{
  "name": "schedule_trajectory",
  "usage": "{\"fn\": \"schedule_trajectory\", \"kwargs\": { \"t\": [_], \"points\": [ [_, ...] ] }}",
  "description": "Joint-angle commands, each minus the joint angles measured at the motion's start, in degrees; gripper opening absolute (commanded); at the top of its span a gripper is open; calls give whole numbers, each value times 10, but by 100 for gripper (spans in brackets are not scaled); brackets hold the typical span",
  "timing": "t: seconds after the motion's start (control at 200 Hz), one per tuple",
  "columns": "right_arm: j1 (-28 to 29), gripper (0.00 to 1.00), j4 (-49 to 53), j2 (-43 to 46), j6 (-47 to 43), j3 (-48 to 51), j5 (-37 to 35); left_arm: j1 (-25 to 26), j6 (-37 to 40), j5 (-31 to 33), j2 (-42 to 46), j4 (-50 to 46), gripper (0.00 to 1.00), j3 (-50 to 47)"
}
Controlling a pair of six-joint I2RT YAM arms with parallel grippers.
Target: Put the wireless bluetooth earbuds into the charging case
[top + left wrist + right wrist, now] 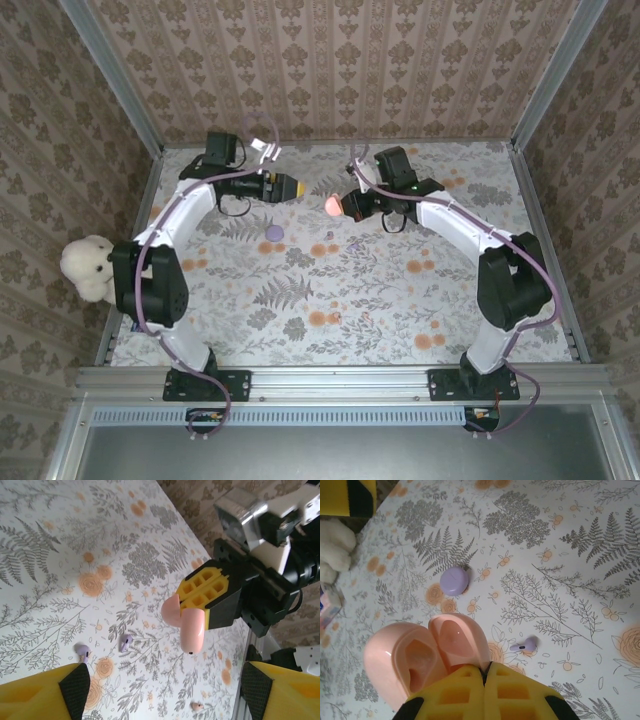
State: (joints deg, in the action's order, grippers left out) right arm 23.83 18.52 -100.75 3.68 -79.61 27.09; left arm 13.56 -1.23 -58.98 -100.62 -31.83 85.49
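Case handover to left gripper next
Keep right gripper clamped on case; bring left gripper, spread apart, to case; pinch softly.

Readable text, labels, brands, numbers, signs: none. The pink case, lower left of the right wrist view, is plain; the flowered tabletop and the wallpaper bear pattern only.

setting: robot lab cell | evidence: floral-printed desk is enclosed by wallpapered panels | left arm and right arm are bolted to aluminium framing
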Motion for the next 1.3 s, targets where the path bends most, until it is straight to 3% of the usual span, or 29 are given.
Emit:
{"fn": "schedule_trajectory", "kwargs": {
  "t": [0.0, 0.335, 1.295],
  "points": [
    [18, 0, 41, -20, -53, -35, -18, 3, 95, -38, -28, -141, 79, 49],
    [53, 0, 70, -46, -77, -79, -30, 41, 163, -31, -79, -236, 64, 100],
    [62, 0, 91, -39, -91, -89, -30, 65, 181, -36, -113, -257, 49, 114]
  ]
}}
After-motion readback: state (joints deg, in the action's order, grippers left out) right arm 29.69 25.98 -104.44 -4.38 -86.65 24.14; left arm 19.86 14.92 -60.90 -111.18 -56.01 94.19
